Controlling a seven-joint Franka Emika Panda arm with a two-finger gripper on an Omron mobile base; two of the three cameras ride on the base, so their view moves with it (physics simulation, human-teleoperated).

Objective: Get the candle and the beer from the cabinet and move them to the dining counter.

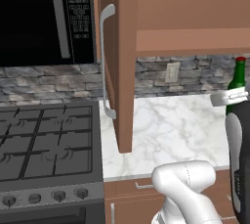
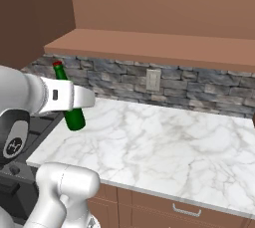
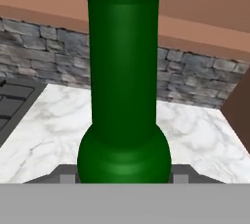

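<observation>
- You see the fingers (image 2: 74,103) closed around the beer (image 2: 72,106), gripping its green body partway open, as wide as the glass allows.
- The beer (image 1: 238,85) rises between the fingers, red cap above them and rounded base below, tilted in the right base view.
- In the hand view the beer (image 3: 124,78) stands directly ahead of the fingers, filling the centre.
- The marble desk (image 2: 164,142) lies below the fingers; the bottle hangs clear of it.
- The cabinet (image 1: 161,20) sits above and beyond the fingers, its open door (image 1: 122,61) to their left.
- The stone backsplash (image 2: 199,88) runs behind the fingers.
- The stove (image 1: 46,140) lies left of the fingers.
</observation>
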